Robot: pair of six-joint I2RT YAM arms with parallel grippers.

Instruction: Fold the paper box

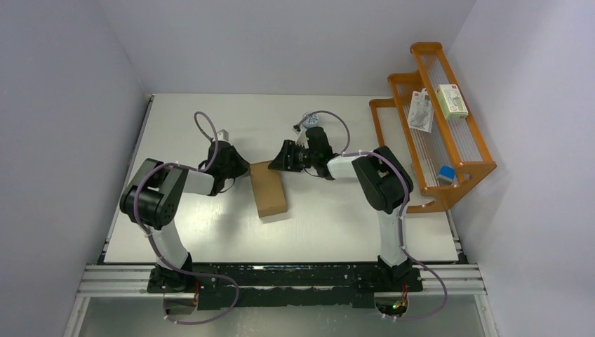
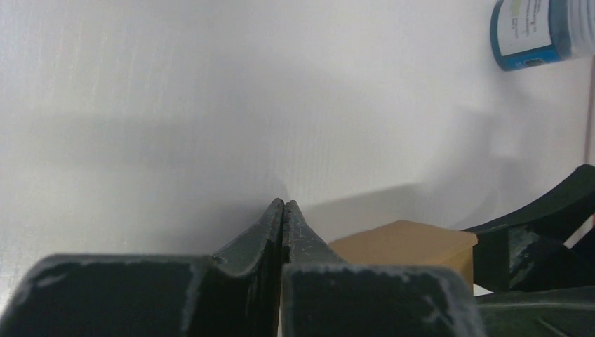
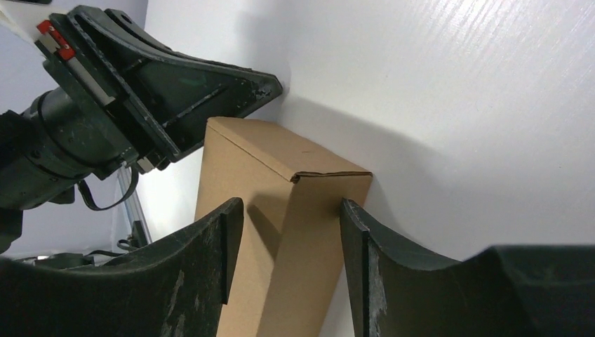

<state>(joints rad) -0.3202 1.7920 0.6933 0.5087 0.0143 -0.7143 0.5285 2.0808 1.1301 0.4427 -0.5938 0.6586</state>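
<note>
The paper box (image 1: pixel 269 189) is a closed brown oblong box lying flat in the middle of the table, also in the left wrist view (image 2: pixel 407 242) and the right wrist view (image 3: pixel 281 232). My left gripper (image 1: pixel 245 169) is shut with nothing in it, its tip (image 2: pixel 283 203) low by the box's far left corner. My right gripper (image 1: pixel 273 163) is open at the box's far end. Its fingers (image 3: pixel 291 207) stand on either side of the box's upper long edge without gripping it. The left gripper's tip (image 3: pixel 277 84) shows just beyond the box's far corner.
A blue-and-white round tin (image 1: pixel 313 118) stands behind the right arm, seen also in the left wrist view (image 2: pixel 540 31). An orange tiered rack (image 1: pixel 469 167) with small white packages (image 1: pixel 451 100) stands against the right wall. White walls close in the table.
</note>
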